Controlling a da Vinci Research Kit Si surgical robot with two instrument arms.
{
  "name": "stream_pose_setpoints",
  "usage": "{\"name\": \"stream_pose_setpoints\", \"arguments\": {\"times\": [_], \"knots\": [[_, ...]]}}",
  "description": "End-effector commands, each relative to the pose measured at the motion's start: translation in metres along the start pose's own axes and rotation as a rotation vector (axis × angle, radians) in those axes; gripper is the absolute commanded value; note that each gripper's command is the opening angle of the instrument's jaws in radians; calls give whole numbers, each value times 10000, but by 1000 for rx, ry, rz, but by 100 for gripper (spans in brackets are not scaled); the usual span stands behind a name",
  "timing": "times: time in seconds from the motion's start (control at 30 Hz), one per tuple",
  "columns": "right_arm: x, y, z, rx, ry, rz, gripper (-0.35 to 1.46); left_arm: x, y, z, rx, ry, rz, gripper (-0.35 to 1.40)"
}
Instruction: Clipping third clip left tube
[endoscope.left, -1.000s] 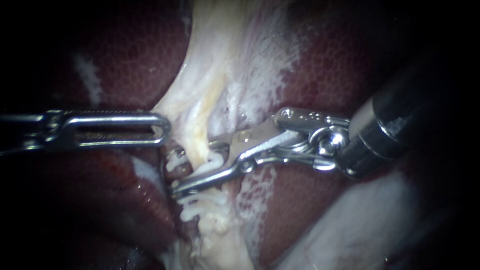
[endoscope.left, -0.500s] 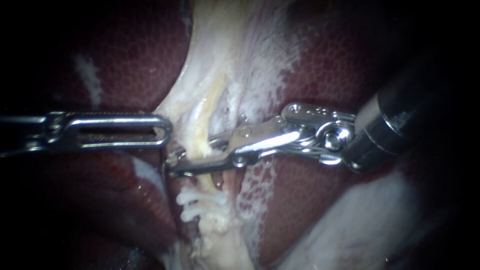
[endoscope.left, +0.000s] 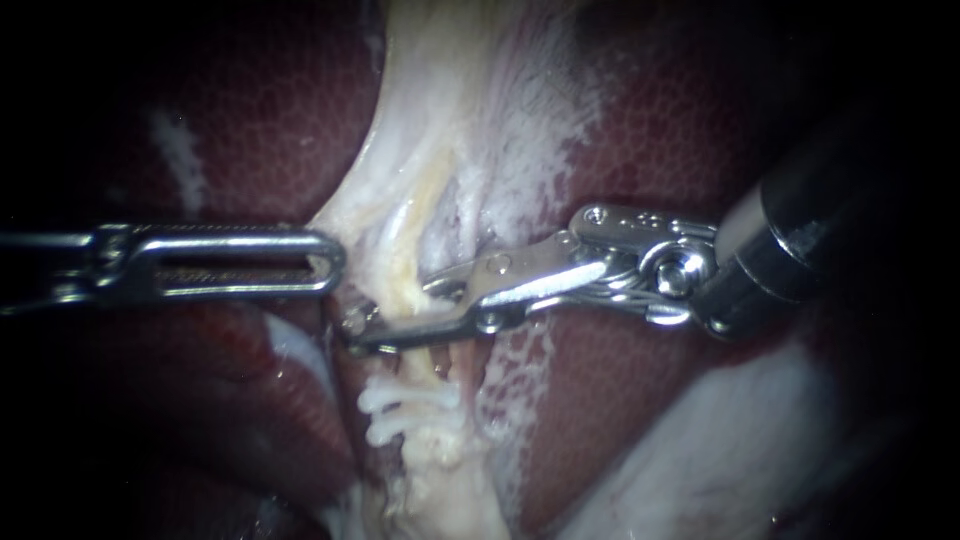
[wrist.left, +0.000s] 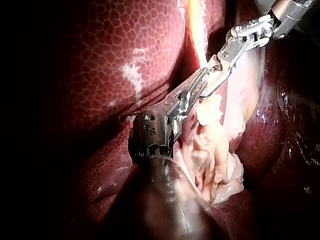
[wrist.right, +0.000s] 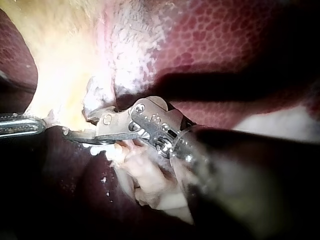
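Endoscope view: the slender pale yellow tube (endoscope.left: 406, 288) lies crosswise between the jaws of the right instrument (endoscope.left: 362, 333), closed on it from both sides, with white clips (endoscope.left: 405, 405) just below them.

We find the liver (endoscope.left: 640, 130) carrying everything (dark red, mottled all over); pale tissue (endoscope.left: 450, 120) and a yellowish tube (endoscope.left: 405, 250) lie down its middle.
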Motion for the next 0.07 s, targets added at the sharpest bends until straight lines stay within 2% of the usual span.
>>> {"name": "stream_pose_setpoints", "arguments": {"times": [0.03,0.07], "knots": [[0,0,0,0,0,0,-35,0,0,0,0,0,0,-35],[0,0,0,0,0,0,-35,0,0,1,0,0,0,-35]]}}
